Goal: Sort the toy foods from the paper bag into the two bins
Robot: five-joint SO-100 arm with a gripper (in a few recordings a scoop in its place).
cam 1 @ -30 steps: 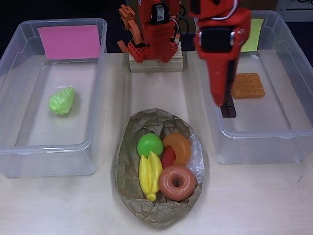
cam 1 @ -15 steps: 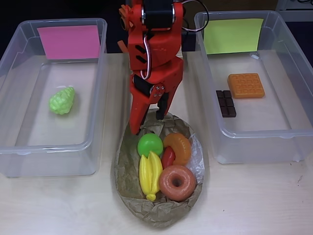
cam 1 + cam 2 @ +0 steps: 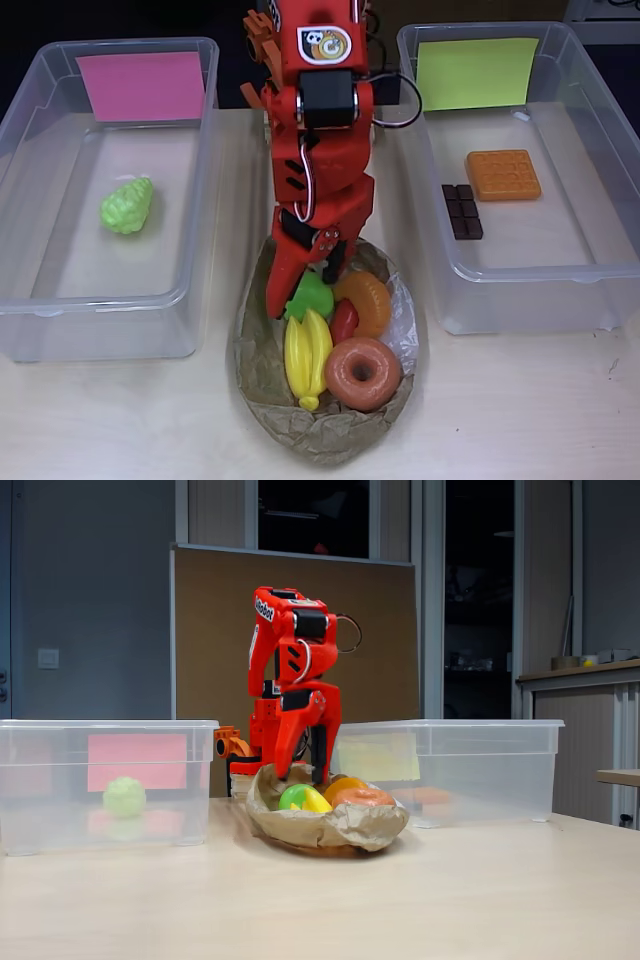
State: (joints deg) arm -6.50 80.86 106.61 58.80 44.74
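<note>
Toy foods are sitting in the paper bag (image 3: 262,385) near the front edge of the tabletop (image 3: 520,410), midway between its left and right sides: a green apple (image 3: 314,296), yellow bananas (image 3: 306,356), a brown donut (image 3: 362,373), an orange croissant (image 3: 366,300) and a red chili (image 3: 344,322) wedged between them. You are lowering the hand (image 3: 305,290) over the back of the bag, and its fingers are standing apart, one long finger at the apple's left side and the shorter one at its back right, so the apple is lying between them, not yet gripped as far as the overhead view is showing.

The bin with the pink sheet (image 3: 30,210) is standing toward the left edge and is holding the green grapes (image 3: 126,205); the bin with the yellow-green sheet (image 3: 600,200) toward the right edge is holding the waffle (image 3: 502,174) and the chocolate bar (image 3: 462,211). By that pattern the apple is probably belonging on the left.

To do this well, you are wanting the fingers straddling the apple's widest part before closing. It is round and smooth, so a high pinch is likely squeezing it out. Watch the bananas touching its front, and the crumpled paper rim in the fixed view (image 3: 330,825), which the long finger could be snagging. Lift straight up before swinging.
</note>
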